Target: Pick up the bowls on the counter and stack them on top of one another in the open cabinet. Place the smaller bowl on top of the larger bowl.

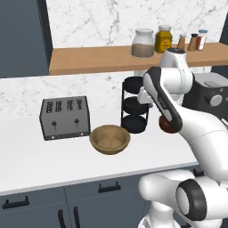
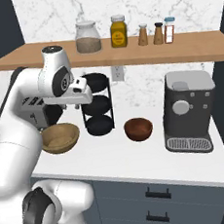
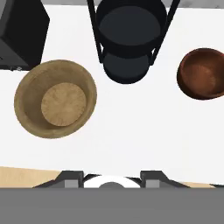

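Hand view is looking straight down on the white surface (image 3: 131,131), where the larger bowl (image 3: 55,99) is sitting to one side of the black three-tier rack (image 3: 130,39) and the smaller bowl (image 3: 202,73) to the other, both apart from it. The gripper (image 3: 112,176) is hanging above them holding nothing; its fingertips are standing apart. In the right base view the open cabinet (image 2: 127,53) is carrying jars.

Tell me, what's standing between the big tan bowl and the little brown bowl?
The black three-tier rack stands between the tan bowl and the brown bowl, seen from the right base view.
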{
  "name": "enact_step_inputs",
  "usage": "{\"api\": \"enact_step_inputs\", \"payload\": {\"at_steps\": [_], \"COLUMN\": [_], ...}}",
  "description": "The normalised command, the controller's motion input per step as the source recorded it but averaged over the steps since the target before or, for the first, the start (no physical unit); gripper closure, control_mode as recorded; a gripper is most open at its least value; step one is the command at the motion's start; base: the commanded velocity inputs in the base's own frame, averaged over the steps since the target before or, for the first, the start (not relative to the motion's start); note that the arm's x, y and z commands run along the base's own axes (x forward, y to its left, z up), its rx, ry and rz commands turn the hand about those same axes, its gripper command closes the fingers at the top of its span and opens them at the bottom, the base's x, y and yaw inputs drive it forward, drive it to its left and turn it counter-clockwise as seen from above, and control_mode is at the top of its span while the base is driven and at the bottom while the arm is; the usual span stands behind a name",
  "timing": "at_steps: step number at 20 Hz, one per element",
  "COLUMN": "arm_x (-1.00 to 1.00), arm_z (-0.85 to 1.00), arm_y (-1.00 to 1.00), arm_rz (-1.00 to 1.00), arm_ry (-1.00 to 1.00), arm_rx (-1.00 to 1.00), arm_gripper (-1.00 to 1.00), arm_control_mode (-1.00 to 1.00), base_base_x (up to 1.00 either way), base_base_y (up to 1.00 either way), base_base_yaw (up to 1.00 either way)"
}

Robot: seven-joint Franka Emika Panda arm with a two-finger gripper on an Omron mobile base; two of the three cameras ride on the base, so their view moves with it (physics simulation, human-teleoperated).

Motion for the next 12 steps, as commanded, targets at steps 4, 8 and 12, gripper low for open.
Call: {"api": "enact_step_inputs", "payload": {"at_steps": [4,8,12], "arm_x": [-0.01,-0.11,0.0], "arm_z": [0.0,-0.29,-0.62], "arm_y": [0.14,0.12,0.17], "arm_rz": [0.0,0.0,0.01], "arm_ry": [0.0,0.07,0.3], "arm_rx": [0.0,-0.04,-0.16], "arm_gripper": [-1.0,-1.0,-1.0], "arm_control_mode": [-1.0,-1.0,-1.0], "base_base_x": [0.0,0.0,0.0], "base_base_y": [0.0,0.0,0.0], "base_base_yaw": [0.0,0.0,0.0]}}
